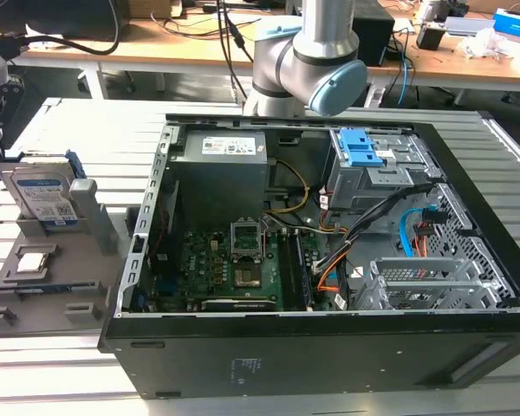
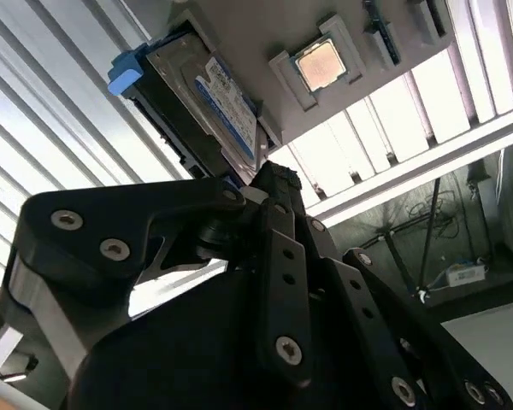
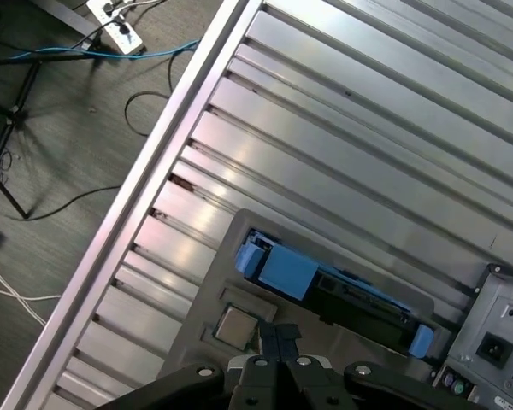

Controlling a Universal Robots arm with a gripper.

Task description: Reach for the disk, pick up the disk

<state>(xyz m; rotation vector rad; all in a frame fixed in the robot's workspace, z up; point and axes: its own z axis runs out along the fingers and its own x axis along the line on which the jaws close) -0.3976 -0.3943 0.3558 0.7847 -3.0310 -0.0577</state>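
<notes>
Over the slatted metal surface (image 3: 342, 145), with the tool (image 3: 279, 335) closed on nothing, spread its tips wide, square them to the flat faces of the disk (image 3: 359, 297) standing on edge in the grey holder (image 3: 207, 286) just ahead, and keep clear of the chip (image 3: 237, 326) alongside.

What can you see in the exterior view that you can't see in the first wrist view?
The exterior view's own: the inside of the open computer case with its green motherboard, the robot arm behind it, and the label side of the disk.

The first wrist view's own: the dark floor with a loose cable and a white power strip.

Shared: the disk standing on edge in the grey tray, the square chip near it, and the ribbed metal table.
</notes>
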